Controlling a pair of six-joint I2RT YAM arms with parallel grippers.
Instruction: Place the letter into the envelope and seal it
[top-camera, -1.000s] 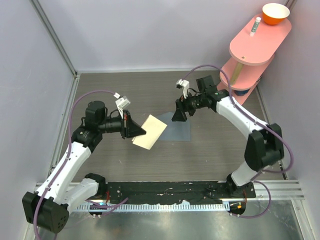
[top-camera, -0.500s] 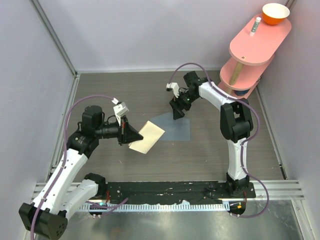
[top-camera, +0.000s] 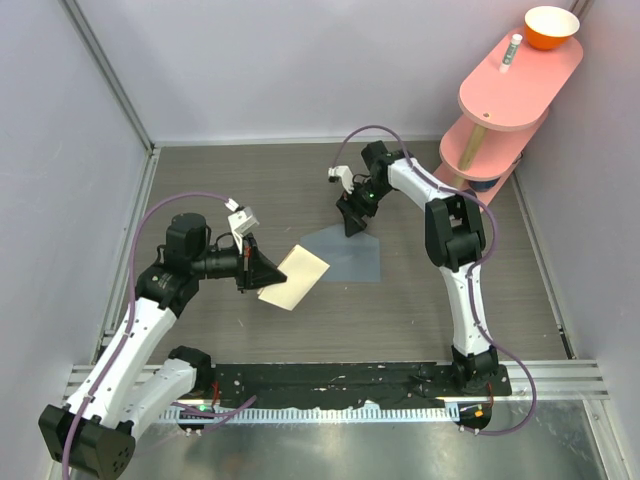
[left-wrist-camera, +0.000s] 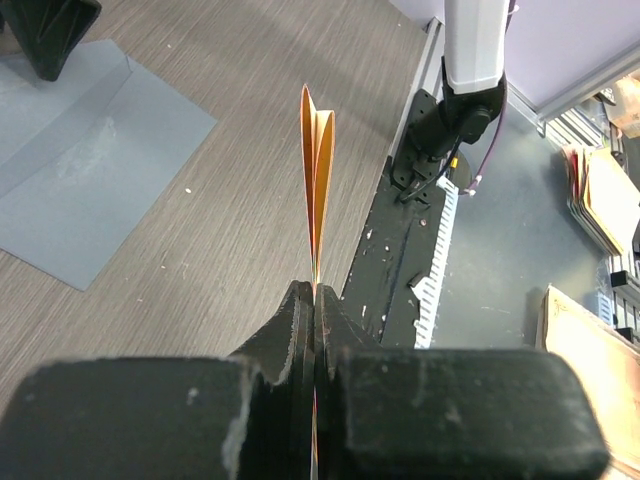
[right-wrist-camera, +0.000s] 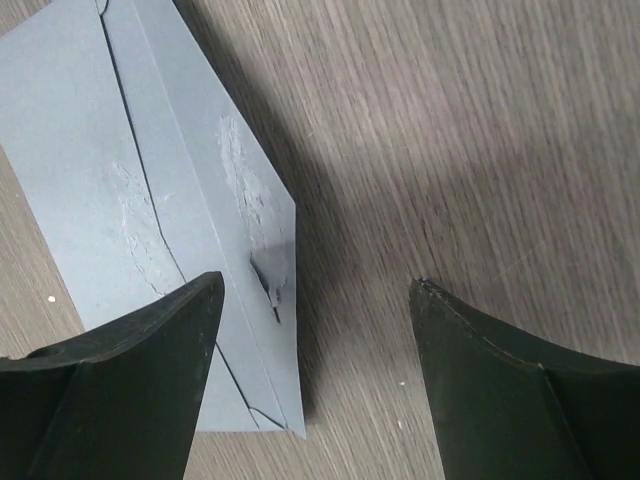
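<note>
The letter (top-camera: 295, 277), a folded tan sheet, is pinched at its near-left edge by my shut left gripper (top-camera: 262, 270). In the left wrist view the letter (left-wrist-camera: 318, 170) shows edge-on, running out from the closed left gripper (left-wrist-camera: 315, 292). The blue-grey envelope (top-camera: 348, 255) lies flat on the table just right of the letter, also visible in the left wrist view (left-wrist-camera: 75, 165). My right gripper (top-camera: 352, 222) hangs open over the envelope's far corner. In the right wrist view the right gripper (right-wrist-camera: 318, 283) straddles the edge of the envelope (right-wrist-camera: 150, 190), with nothing between its fingers.
A pink three-tier shelf (top-camera: 518, 72) stands at the back right, carrying an orange bowl (top-camera: 551, 27) and a small white tube (top-camera: 511, 50). Grey walls close in the left, back and right sides. A black base rail (top-camera: 350, 380) runs along the near edge.
The right arm folded inward and its gripper shifted slightly left over the envelope's far corner. The left gripper carried the letter a little down and left.
</note>
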